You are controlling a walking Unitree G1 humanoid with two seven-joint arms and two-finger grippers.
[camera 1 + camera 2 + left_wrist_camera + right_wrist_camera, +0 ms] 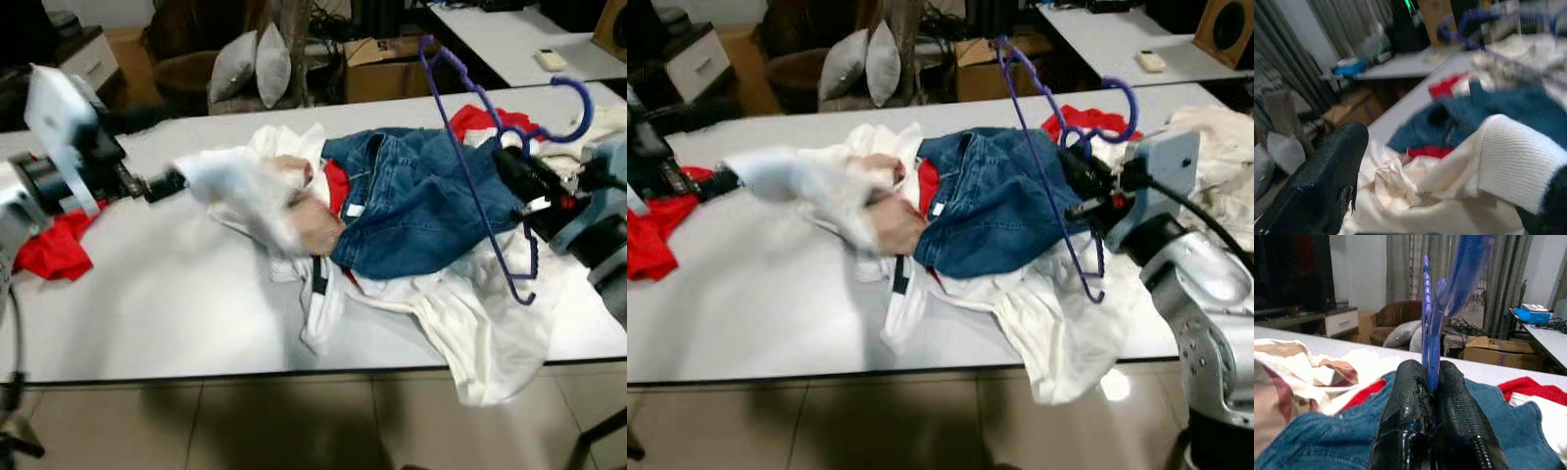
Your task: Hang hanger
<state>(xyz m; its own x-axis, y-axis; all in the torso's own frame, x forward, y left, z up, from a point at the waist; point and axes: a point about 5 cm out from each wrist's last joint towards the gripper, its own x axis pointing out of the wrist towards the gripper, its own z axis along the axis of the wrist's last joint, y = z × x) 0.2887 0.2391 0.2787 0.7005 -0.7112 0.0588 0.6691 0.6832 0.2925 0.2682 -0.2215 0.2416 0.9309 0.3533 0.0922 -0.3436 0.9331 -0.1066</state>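
A white garment (pixel 480 343) droops over the near edge of the bench (pixel 147 313), below the right hand (pixel 524 181). That hand is clenched on the purple plastic hanger (pixel 470 166), its two black fingers (pixel 1449 401) pressed together around the thin frame, as the right wrist view shows plainly. The hanger stands raised off the clothes, its long axis running slantwise from the end above and beyond the hand down to the end hanging well below it; the hook (pixel 578 108) curls up close above the hand. Directly under and inward of the hand lie the blue jeans (pixel 421 206), heaped on more white clothing.

Across the pile, the left hand (pixel 181 183) grips the ribbed cuff (pixel 1513 161) of a cream sweater (pixel 250 196), lifting it, blurred, off the bench. A red cloth (pixel 54 245) lies close beside that arm.

My guess is the next move turns on bringing sweater and hanger together: the hanger sits well off to the right of the sweater, with the jeans between them, so the right hand is plainly the one placed to carry it across.
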